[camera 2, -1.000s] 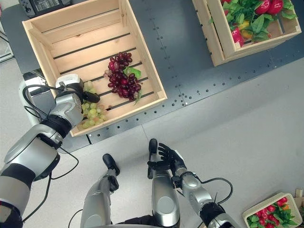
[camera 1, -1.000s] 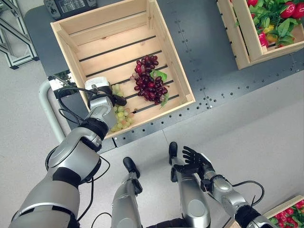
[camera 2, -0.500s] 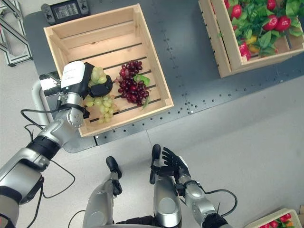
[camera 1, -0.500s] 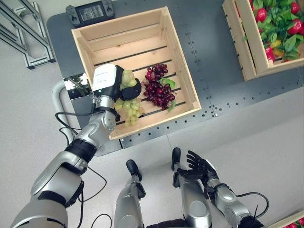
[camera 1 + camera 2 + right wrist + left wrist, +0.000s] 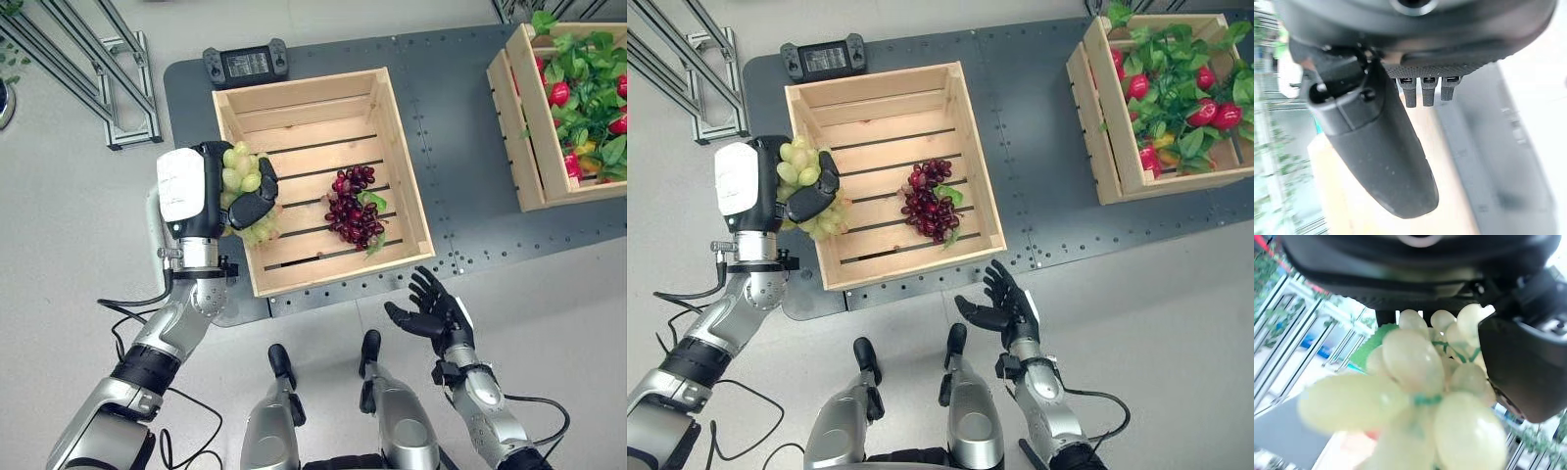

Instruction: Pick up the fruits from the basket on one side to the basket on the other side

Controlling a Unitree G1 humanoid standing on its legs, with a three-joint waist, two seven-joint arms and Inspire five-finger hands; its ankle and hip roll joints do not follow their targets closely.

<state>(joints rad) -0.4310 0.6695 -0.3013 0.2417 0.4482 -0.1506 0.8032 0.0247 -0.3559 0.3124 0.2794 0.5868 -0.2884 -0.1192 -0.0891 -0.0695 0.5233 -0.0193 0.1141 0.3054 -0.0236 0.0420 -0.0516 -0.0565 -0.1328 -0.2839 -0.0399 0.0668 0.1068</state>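
Lifted above the crate's (image 5: 407,186) left wall, left hand (image 5: 211,191) grips green grapes (image 5: 242,176).

Your two head cameras look steeply down and share the wooden crate (image 5: 323,176) on the dark bench (image 5: 460,147); each wrist camera looks along its own robot hand from very close.

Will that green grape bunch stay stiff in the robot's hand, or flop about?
The green grapes probably flop: the bunch sags below the left hand curled around it. Its round, smooth berries look slippery, so some may slide loose.
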